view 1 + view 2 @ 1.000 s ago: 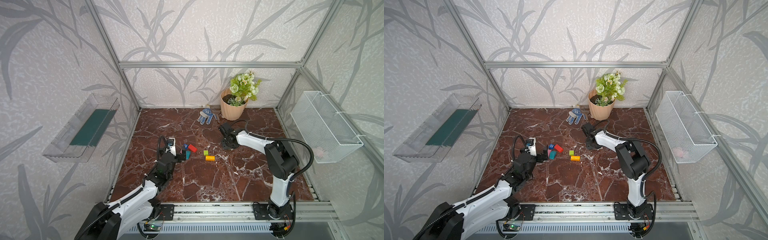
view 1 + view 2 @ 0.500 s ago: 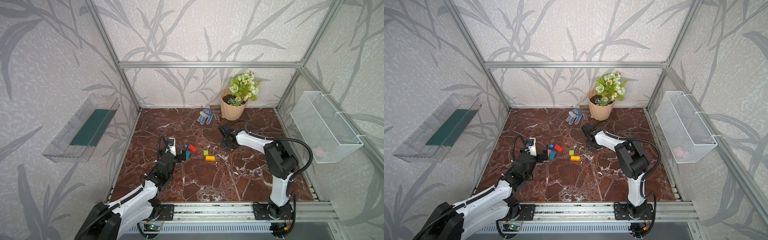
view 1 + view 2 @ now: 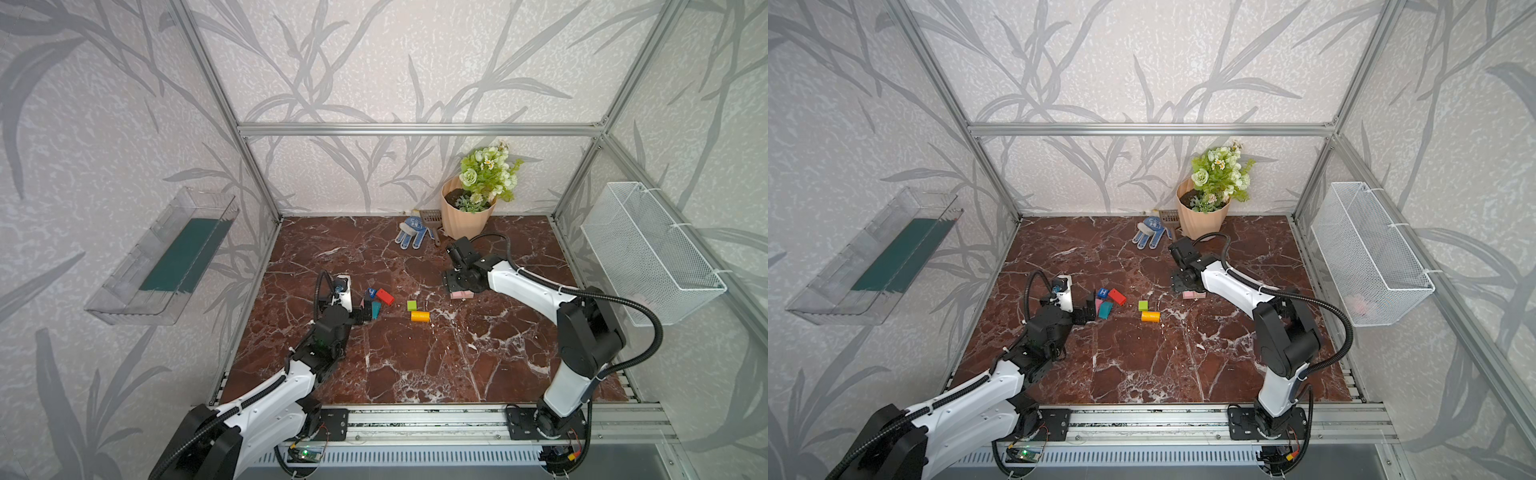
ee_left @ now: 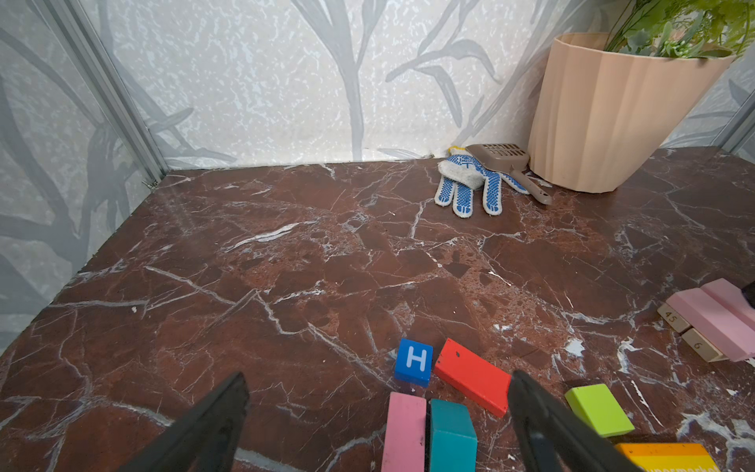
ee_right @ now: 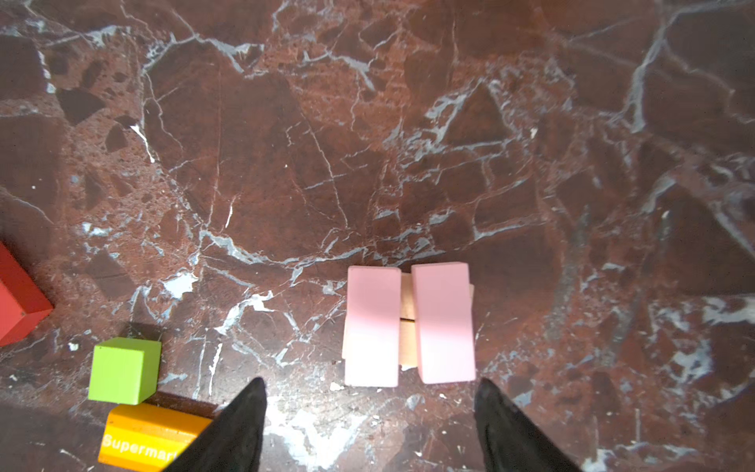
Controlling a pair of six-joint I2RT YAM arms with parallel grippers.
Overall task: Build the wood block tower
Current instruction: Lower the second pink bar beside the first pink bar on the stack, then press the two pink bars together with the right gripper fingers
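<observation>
Right gripper [image 5: 369, 404]: jaws spread wide, holding nothing. The tower [image 5: 443, 323] sits just ahead of its tips: two pale pink rectangular wood blocks [image 5: 372, 327] side by side across two tan wood blocks [image 5: 406, 302], mostly covered. In both top views only its pink edge shows. Left gripper [image 4: 379, 380]: jaws wide, empty, flanking a pink wood plank [image 4: 404, 429] and a teal wood block [image 4: 451, 433], both cropped. Only the left wrist view shows numerals on the tan ends.

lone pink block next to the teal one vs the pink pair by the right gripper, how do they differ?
Support: the lone pink block lies on the marble floor; the pink pair sits on two tan blocks.
Neighbours: the lone pink block lies alongside the teal block; the pink pair lie parallel with a gap between them.
Shared: same pink, oblong shape.
</observation>
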